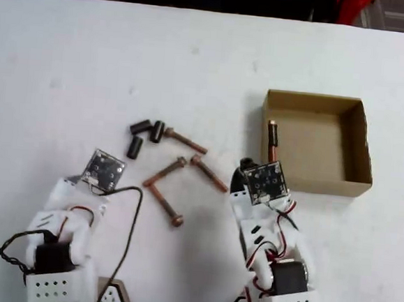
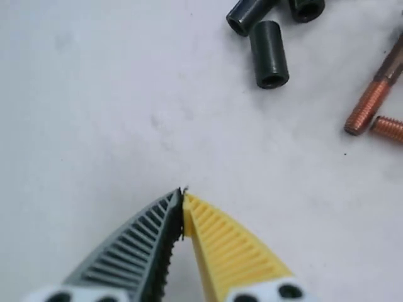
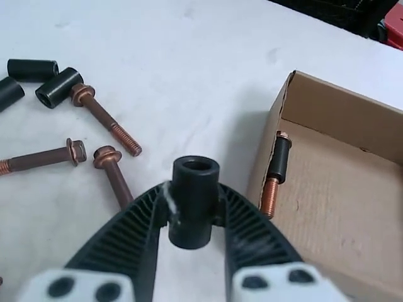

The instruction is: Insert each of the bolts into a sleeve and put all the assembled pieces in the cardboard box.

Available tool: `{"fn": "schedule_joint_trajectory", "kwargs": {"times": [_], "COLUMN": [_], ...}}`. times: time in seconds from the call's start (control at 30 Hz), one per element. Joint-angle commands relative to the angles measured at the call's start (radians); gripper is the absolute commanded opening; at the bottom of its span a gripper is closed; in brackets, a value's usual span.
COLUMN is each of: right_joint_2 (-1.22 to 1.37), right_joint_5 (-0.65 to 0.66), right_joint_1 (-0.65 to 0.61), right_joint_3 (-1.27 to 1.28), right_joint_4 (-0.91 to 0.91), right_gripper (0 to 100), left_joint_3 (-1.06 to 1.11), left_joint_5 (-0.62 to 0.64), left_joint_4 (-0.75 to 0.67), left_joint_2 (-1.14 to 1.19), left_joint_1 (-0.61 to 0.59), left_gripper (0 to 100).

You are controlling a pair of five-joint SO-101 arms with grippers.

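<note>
**One piece boxed, four pairs left**

White counter [image 1: 90, 58] spreads under both arms, with a dark strip of room along its far edge. On the right sits the cardboard box [image 1: 339, 184], open-topped. Inside it, by its left wall, lies one assembled piece [image 1: 273, 139], a bolt pushed through a sleeve. The right end effector [image 3: 192, 211], just near and left of the box, is clamped on a black sleeve [image 3: 196, 173] with its bore facing up and no bolt in it. The left end effector [image 2: 182, 198] is pressed closed on nothing, over bare counter on the left, close to the loose parts. Four loose bolts [image 1: 165, 171] lie in the middle. Just far and left of them are three loose sleeves [image 1: 135, 147], one lying right against a bolt's head but not slid onto it. By that count, one of five pieces is finished. Four insertions and four drops into the box look to be left.
</note>
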Motion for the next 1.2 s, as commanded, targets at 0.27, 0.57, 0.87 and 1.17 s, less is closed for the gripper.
{"fn": "schedule_joint_trajectory", "kwargs": {"times": [0.27,0.57,0.87,1.17], "right_joint_2": [-0.035,-0.035,-0.031,-0.033], "right_joint_5": [-0.121,-0.172,-0.172,-0.172], "right_joint_1": [0.087,0.094,0.094,0.094], "right_joint_3": [0.028,0.064,0.064,0.064], "right_joint_4": [-0.110,-0.171,-0.170,-0.170], "right_gripper": [1.6,1.6,1.6,1.6], "left_joint_3": [-0.118,-0.342,-0.460,-0.661], "left_joint_5": [-0.060,-0.250,-0.255,-0.330], "left_joint_4": [0.012,0.140,0.152,0.121], "left_joint_2": [-0.002,-0.001,0.179,0.582], "left_joint_1": [-0.025,0.015,0.022,0.113], "left_gripper": [2,2,2,2]}}
